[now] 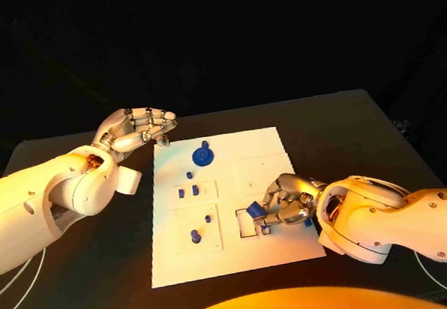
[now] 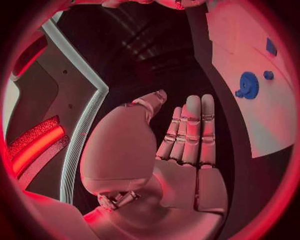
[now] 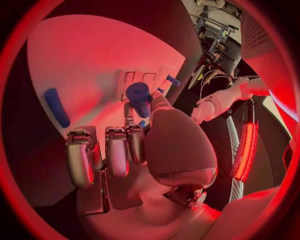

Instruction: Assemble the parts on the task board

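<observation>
One part (image 3: 139, 95) is pinched at the right hand's (image 1: 283, 202) fingertips just over the board's (image 1: 255, 149) near slots — probably poised for seating — while the left hand (image 1: 134, 130) waits off the far corner, fingers loosely curled, holding nothing.

A black table (image 1: 351, 132) with a matte top spreads under the scene, its far edge meeting a dark backdrop, and thin white cables (image 1: 11, 296) trail across its near left corner.
</observation>
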Action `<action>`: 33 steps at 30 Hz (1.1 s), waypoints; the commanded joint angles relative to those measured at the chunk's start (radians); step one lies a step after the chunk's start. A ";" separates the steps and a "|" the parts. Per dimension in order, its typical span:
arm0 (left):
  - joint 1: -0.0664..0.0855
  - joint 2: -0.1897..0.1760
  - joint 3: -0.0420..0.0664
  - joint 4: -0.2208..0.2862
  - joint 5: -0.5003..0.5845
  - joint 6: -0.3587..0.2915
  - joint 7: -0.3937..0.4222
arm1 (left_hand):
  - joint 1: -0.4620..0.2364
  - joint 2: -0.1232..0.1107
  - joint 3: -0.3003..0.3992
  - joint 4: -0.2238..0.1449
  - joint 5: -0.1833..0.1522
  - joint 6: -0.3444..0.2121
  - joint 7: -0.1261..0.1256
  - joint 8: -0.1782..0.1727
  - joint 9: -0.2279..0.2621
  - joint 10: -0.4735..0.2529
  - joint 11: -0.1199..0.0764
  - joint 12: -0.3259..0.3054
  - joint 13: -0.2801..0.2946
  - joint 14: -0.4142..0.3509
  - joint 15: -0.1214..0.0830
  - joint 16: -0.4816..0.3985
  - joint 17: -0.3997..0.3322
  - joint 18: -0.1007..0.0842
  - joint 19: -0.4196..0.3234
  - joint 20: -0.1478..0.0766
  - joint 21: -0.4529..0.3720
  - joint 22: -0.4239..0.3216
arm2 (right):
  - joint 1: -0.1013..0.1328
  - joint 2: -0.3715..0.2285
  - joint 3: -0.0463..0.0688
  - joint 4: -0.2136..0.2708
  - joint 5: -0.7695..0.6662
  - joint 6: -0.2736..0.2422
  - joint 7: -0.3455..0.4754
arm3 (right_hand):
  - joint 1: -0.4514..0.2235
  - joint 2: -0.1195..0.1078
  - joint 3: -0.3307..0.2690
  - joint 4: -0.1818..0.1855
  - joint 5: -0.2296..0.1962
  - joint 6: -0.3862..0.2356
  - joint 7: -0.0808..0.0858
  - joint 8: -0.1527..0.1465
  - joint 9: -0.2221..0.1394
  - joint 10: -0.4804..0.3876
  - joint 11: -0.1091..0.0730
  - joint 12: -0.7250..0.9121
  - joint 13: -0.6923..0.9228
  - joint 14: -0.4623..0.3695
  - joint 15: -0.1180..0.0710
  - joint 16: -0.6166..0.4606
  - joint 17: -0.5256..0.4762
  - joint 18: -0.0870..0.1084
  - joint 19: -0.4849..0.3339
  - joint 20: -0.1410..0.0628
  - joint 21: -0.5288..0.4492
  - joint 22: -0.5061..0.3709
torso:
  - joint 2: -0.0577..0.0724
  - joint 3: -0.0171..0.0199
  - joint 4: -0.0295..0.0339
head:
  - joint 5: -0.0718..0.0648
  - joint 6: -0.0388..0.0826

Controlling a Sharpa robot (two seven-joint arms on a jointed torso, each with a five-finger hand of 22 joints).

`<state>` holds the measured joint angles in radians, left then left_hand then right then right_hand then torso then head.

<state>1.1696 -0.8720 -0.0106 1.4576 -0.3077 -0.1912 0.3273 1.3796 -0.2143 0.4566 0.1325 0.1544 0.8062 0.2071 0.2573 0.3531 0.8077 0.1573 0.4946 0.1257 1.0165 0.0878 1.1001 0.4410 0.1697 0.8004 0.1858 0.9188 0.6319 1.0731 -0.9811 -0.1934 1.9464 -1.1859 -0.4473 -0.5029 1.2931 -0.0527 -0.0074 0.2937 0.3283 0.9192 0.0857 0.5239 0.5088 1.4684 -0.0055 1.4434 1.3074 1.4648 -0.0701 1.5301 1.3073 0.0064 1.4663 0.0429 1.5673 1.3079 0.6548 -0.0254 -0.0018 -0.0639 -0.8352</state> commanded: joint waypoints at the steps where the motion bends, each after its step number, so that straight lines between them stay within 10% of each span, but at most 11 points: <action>1: 0.000 0.002 0.001 0.003 0.002 0.022 0.008 | 0.006 0.006 -0.004 0.000 -0.002 -0.005 0.012 0.006 0.002 -0.007 0.002 0.004 0.001 -0.007 -0.001 0.007 -0.001 0.014 0.005 0.002 -0.005 -0.001 | -0.005 0.019 0.000 -0.007 0.045 0.041 -0.007 | 0.013 0.035 0.003 0.000 -0.009 0.030 -0.021 0.001 -0.001 0.034 -0.004 -0.002 0.166 0.086 -0.002 0.004 0.165 -0.006 0.105 -0.007 0.004 0.263 | 0.001 0.0000 0.0018 | 0.003 -0.002; 33: 0.001 -0.008 0.001 0.008 0.002 0.025 0.004 | 0.008 0.007 -0.005 0.000 -0.001 -0.006 0.013 0.006 0.002 -0.009 0.002 0.005 0.001 -0.008 -0.001 0.008 -0.002 0.014 0.006 0.002 -0.006 -0.002 | -0.010 0.080 0.000 -0.055 0.006 0.022 -0.069 | -0.117 0.052 -0.001 0.000 0.026 0.062 -0.030 0.014 0.001 0.039 -0.011 -0.003 0.170 0.088 -0.007 0.007 0.173 -0.006 0.105 -0.010 0.004 0.263 | 0.000 0.0000 -0.0010 | 0.010 -0.003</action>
<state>1.1696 -0.8802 -0.0106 1.4629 -0.3083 -0.1805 0.3261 1.3840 -0.2099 0.4567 0.1325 0.1543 0.8062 0.2071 0.2573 0.3538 0.8041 0.1610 0.4946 0.1255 1.0166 0.0877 1.1036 0.4402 0.1697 0.8003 0.1857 0.9189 0.6312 1.0657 -0.9000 -0.1912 1.8964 -1.1511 -0.4350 -0.5408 1.1789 0.0006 -0.0079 0.2939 0.3487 0.9326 0.0966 0.5322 0.5087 1.4646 -0.0090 1.4433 1.3073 1.4647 -0.0699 1.5339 1.3079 0.0065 1.4662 0.0430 1.5665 1.3075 0.6549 -0.0254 -0.0018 -0.0528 -0.8379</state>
